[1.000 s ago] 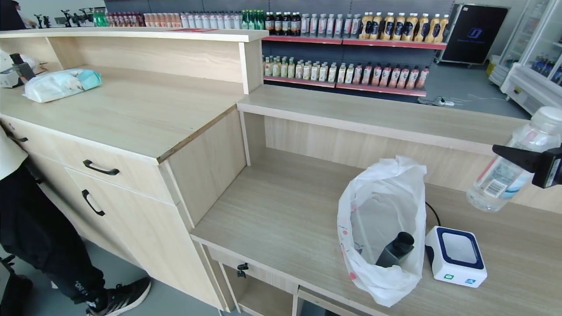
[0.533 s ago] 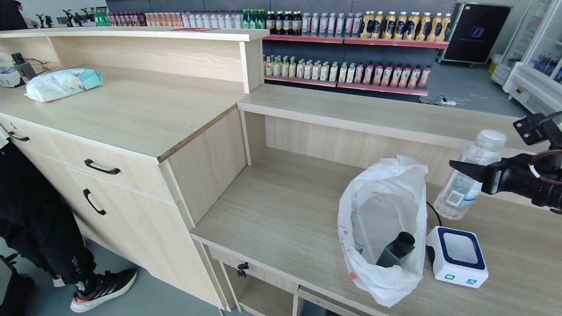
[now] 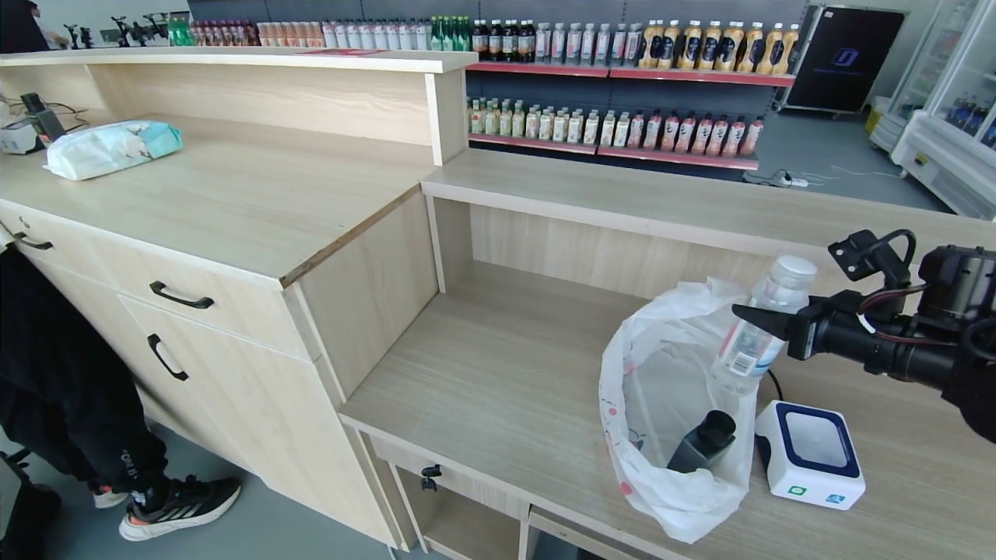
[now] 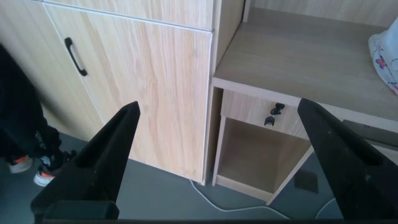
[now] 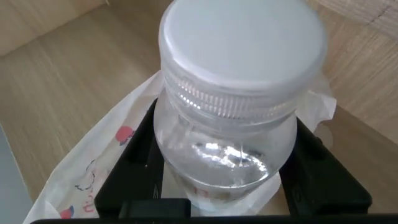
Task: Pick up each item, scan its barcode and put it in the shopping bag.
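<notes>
one clear white-capped bottle (image 3: 751, 350), held by right gripper (image 5: 227, 180), left gripper (image 4: 219, 107) spread wide

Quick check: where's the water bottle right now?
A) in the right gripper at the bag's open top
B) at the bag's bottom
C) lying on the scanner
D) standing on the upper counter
A: the right gripper holds the bottle over the rim of the bag.

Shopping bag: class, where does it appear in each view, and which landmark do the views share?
Head view: the shopping bag stands open on the lower counter, beside the scanner.
Left wrist view: a sliver of it at the frame's edge, on that counter.
Right wrist view: its rim spreads beneath the held bottle.
Shared landmark: the lower counter's wood top.
</notes>
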